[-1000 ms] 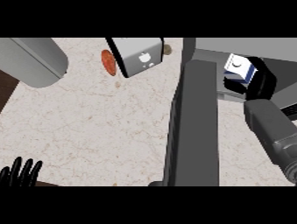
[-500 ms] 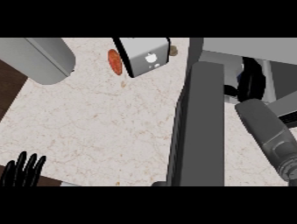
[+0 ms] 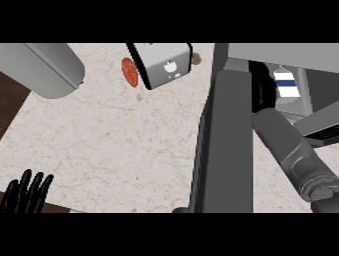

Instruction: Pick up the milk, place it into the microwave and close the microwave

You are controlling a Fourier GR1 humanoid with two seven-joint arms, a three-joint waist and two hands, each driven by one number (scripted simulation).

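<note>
Head view: milk [image 3: 286, 85], a white carton w/ blue band, stands upright inside the microwave [image 3: 297, 52] at the bench's far right corner. The open microwave door [image 3: 224, 145] runs edge-on down the bench's right side. Right forearm [image 3: 294, 150] reaches in beside it; right hand [image 3: 261, 90] shows only as dark shapes just left of the milk, fingers' state can't be told, contact unclear. Left hand [image 3: 26, 194] rests open, fingers straight, at the bench's [image 3: 105, 145] near left corner, well apart from the milk.

single head cam, steep look down at counter [image 3: 113, 145], close in, forearms enter from bottom edge
</note>
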